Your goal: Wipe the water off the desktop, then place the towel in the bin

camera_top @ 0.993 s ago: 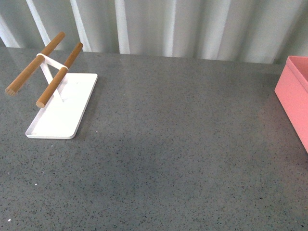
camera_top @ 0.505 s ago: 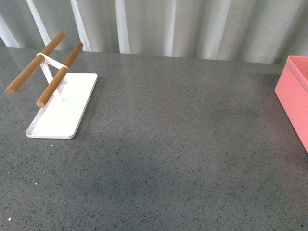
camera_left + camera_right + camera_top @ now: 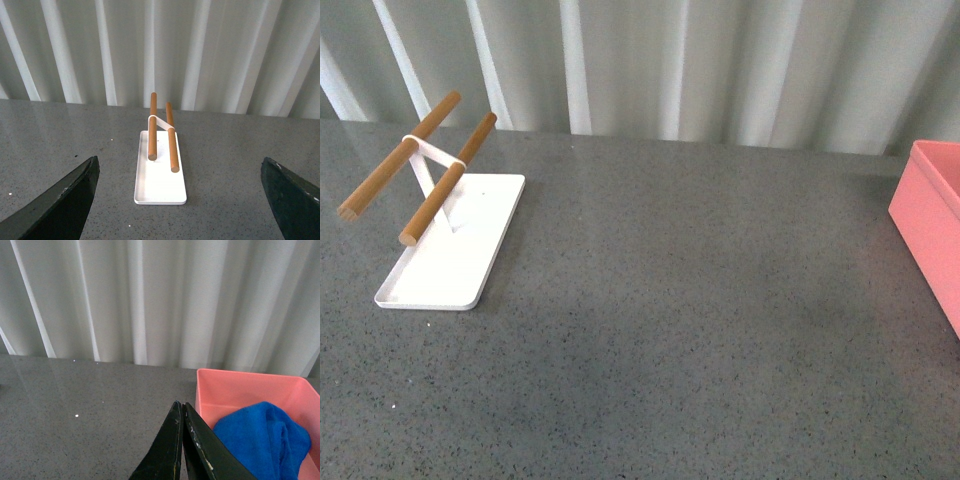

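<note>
Front view: no fingers are seen; the speckled dark grey stone bench [image 3: 700, 300] carries a flat white tray with two wooden rods [image 3: 445, 240] at left and a salmon-pink rectangular plastic bin [image 3: 932, 215] at right edge.

Left wrist view: black fingers [image 3: 55, 205] are spread wide apart, empty.

Right wrist view: black fingers [image 3: 175, 450] are pressed together, empty; the thick bright blue towel [image 3: 262, 440] is seen bunched inside the bin.

Three views over one worktop [image 3: 670, 300]
Front looks down; left wrist shares the tray [image 3: 159, 182], right wrist the bin [image 3: 240, 390].
</note>
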Available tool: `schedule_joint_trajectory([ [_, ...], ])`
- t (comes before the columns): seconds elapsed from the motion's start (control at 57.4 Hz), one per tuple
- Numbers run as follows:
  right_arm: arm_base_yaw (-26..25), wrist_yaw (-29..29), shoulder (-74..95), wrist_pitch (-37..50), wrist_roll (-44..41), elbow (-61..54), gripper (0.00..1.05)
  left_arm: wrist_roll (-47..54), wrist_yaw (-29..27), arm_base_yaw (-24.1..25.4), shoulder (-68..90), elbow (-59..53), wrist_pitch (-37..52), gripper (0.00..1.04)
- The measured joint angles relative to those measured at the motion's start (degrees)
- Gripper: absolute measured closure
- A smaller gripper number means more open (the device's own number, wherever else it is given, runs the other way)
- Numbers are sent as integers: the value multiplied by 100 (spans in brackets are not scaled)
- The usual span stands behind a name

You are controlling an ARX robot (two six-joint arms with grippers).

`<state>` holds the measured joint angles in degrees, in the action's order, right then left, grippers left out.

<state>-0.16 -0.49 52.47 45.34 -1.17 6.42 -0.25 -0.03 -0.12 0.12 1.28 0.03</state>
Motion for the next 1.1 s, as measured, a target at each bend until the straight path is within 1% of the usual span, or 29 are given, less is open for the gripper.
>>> schedule_joint_trajectory([
  [0.157,0,7,-595,-380,13,-219,101,0,2,0,0,0,0,7],
  [0.226,0,7,-629,-127,13,-396,101,0,2,0,0,0,0,7],
  [0.261,0,7,-691,-173,13,-448,101,-2,2,0,0,0,0,7],
  [0.627,4,22,-2273,-1604,20,-496,101,0,2,0,-2,0,0,7],
  [1.098,4,28,-3755,-3023,55,-503,101,0,2,0,-2,0,0,7],
])
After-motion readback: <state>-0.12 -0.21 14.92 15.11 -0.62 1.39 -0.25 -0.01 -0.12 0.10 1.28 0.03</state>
